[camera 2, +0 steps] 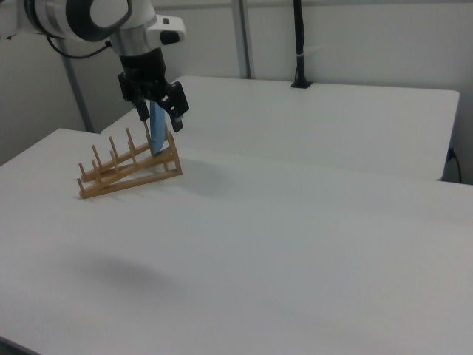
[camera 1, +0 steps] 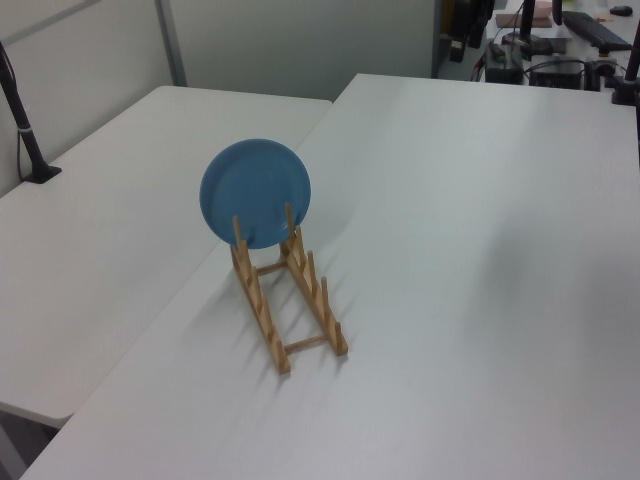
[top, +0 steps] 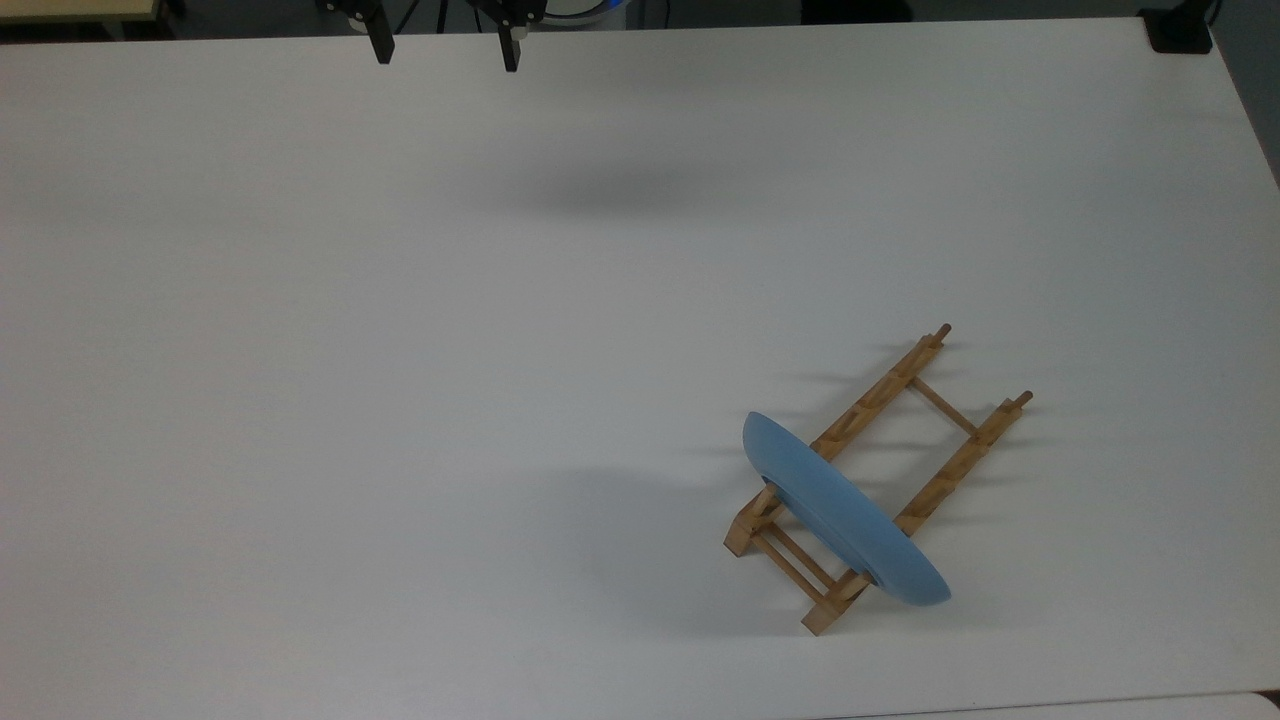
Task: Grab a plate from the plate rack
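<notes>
You are looking at a plain light-blue plate (top: 840, 510) showing no pattern, a light-brown wooden plate rack (top: 945, 470), a white tabletop (top: 400, 400), and a black-fingered tool (top: 445, 45) hanging from a white arm (camera 2: 96, 18).

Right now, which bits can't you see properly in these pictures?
- Top view: the arm above the open gripper is cut off by the top edge of the picture.
- Top view: the plate covers the part of the plate rack under it.
- Right view: the gripper stands in front of the plate and hides its upper part.
- Left view: the plate's far face is turned away.
</notes>
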